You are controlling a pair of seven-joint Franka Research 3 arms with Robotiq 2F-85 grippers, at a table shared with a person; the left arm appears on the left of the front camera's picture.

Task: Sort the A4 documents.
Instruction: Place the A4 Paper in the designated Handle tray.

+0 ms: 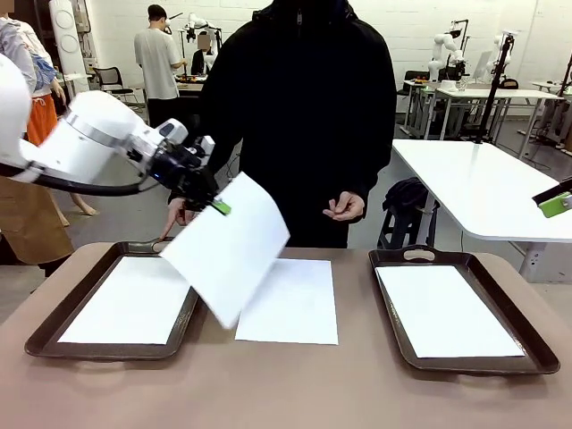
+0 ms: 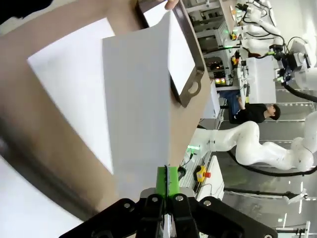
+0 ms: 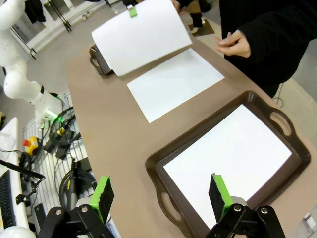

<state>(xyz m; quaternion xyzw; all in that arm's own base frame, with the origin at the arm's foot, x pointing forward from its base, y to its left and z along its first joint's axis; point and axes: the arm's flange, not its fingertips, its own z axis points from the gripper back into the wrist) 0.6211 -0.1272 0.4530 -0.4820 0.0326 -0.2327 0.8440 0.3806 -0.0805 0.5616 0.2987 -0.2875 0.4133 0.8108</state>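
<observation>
White sheet [image 1: 234,246] hangs slanting from the left tool [image 1: 219,206], pinched by its top edge, between the left tray [image 1: 107,351] and the middle sheet; the right tool [image 3: 159,182] gapes empty.

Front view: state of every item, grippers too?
left gripper, shut on held sheet
right gripper, open, empty
held sheet, in the air, tilted
middle sheet, flat on table between trays
left tray, left sheet flat inside
right tray, right sheet flat inside

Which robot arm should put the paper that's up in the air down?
Left, probably. The left gripper is shut on the lifted sheet, beside the left tray. The right gripper is open, holding nothing, by the right tray.
</observation>
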